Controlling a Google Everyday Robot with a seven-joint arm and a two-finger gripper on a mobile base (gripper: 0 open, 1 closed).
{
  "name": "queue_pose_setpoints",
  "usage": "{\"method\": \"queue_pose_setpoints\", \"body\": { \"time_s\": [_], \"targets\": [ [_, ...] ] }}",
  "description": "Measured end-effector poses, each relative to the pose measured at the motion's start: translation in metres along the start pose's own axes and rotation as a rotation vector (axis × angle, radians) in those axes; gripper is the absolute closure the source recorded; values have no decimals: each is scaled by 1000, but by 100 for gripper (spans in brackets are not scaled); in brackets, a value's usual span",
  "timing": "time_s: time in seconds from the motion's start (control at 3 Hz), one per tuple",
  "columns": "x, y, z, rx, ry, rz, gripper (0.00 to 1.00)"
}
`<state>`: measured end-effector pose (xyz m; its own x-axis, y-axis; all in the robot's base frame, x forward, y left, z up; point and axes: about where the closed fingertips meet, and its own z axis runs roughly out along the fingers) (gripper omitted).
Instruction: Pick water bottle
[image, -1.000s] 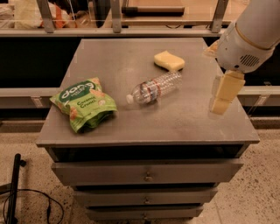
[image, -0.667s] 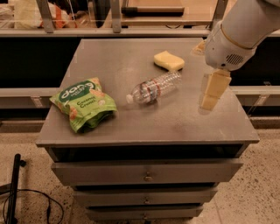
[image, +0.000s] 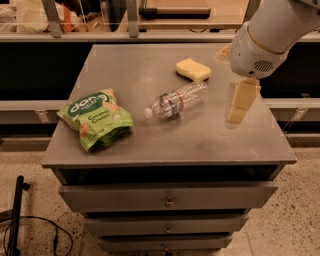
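Observation:
The water bottle (image: 176, 100) lies on its side near the middle of the grey cabinet top (image: 150, 145). It is clear and ribbed, with a red-blue-white label band and its white cap pointing left toward me. My gripper (image: 237, 108) hangs from the white arm at the right, above the right part of the top, to the right of the bottle and apart from it. Nothing is in it.
A yellow sponge (image: 193, 69) lies behind the bottle. A green snack bag (image: 95, 118) lies at the left front. The top sits on a drawer cabinet (image: 169, 200). A shelf and railing run behind it. A black pole and cable (image: 15, 220) stand on the floor at the left.
My arm and gripper have moved left, toward the bottle. The bottle, sponge and bag have not moved.

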<state>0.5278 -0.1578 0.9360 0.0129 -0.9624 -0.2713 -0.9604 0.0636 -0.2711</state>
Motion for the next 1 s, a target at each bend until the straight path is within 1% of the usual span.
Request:
{"method": "queue_pose_setpoints", "body": {
  "time_s": [0.33,1.0],
  "targets": [
    [-7,-16,3,19,4,-42,0],
    [-13,-44,15,-10,9,-99,0]
  ]
}}
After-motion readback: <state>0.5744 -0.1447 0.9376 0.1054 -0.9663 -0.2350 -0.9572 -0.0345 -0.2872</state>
